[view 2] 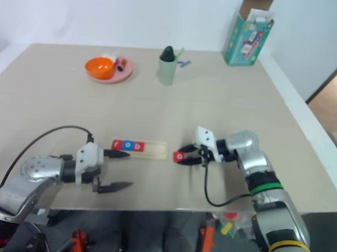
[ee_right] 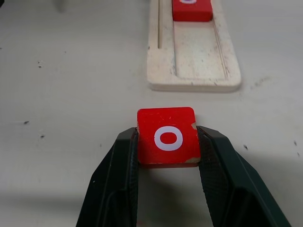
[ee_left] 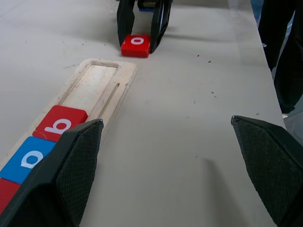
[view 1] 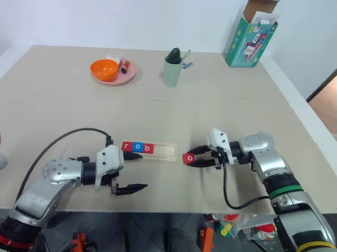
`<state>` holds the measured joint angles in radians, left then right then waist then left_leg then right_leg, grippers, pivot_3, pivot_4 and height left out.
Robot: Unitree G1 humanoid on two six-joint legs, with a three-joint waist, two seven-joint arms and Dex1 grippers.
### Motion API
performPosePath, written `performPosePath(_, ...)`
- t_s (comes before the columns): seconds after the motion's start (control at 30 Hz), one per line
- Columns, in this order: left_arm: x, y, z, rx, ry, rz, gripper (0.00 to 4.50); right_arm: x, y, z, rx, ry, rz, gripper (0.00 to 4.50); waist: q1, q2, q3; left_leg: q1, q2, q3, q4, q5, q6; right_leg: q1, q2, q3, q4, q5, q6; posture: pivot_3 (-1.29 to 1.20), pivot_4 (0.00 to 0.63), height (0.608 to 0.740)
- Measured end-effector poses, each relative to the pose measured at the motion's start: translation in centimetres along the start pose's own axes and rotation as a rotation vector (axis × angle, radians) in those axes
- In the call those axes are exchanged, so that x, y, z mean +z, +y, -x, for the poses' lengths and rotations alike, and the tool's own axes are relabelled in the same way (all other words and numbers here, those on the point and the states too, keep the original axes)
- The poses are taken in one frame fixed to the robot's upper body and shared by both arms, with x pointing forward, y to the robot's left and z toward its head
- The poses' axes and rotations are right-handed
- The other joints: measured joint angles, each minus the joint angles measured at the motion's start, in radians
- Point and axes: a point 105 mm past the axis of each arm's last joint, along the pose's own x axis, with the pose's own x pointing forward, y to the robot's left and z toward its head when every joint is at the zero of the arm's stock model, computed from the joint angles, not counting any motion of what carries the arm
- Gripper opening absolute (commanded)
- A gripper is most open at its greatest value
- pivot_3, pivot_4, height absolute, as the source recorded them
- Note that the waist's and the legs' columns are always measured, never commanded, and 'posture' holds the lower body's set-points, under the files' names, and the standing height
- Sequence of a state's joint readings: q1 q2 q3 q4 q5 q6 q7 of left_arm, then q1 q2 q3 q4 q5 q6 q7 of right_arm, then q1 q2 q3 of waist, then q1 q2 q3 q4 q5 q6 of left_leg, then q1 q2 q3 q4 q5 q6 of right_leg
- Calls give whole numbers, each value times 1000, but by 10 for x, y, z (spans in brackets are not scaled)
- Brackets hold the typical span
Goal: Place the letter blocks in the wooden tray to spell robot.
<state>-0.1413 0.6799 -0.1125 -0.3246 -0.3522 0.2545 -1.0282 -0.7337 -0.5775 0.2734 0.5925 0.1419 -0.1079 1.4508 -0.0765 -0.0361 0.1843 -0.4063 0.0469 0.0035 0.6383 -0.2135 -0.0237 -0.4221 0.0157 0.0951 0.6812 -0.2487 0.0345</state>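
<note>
Wooden tray point(view 1: 156, 149): flat on the bench point(view 1: 175, 109), lengthwise between the two arms; right end of groove bare.
Tiles in tray: red r point(view 1: 127, 146), blue o point(view 1: 137, 147), red b point(view 1: 148, 148), side by side from the left end.
Loose tile: red o point(ee_right: 167, 136), flat on the bench just beyond the tray's right end, apart from it.
Right pincer point(ee_right: 166, 151): fingers pressed against both sides of the red o, holding it.
Left pincer point(view 1: 131, 171): fingers spread wide, nothing between them; one fingertip point(view 1: 134, 156) by the tray's left end.
Background: pink plate point(view 1: 126, 76) with orange bowl point(view 1: 104, 70), green cup point(view 1: 172, 71), green carton point(view 1: 251, 40).
</note>
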Motion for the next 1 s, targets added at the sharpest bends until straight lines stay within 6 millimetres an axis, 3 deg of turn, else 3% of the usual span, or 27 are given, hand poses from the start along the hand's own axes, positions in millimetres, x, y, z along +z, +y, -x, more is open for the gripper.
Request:
performPosePath(0.1,-1,0,0,1,5,4,4500,3,-1,-1,-8,-8,-18,1194,0,0,0,0,0,0,0,0,0,0,0,0,0,0,0,0,150,740)
performPosePath(0.3,-1,4,3,31,6,5,4500,37,-5,-7,-26,-83,-25,1194,2,0,0,0,0,-1,0,0,0,0,0,-1,0,0,0,0,150,740)
performPosePath(0.5,-4,5,4,37,13,16,4500,48,-3,-16,-26,-108,-49,1194,1,0,0,0,0,0,0,0,0,0,0,0,0,0,0,0,150,740)
performPosePath(0.73,-5,7,5,63,13,21,4500,38,-6,-49,-50,-23,-58,1194,1,0,0,-1,0,-1,0,0,0,-1,0,-1,1,0,0,0,150,740)
performPosePath(1.0,1,13,6,129,-60,65,4500,43,-21,-56,-86,9,-17,1194,1,0,0,0,0,-1,0,0,0,0,0,-1,1,0,0,0,150,740)
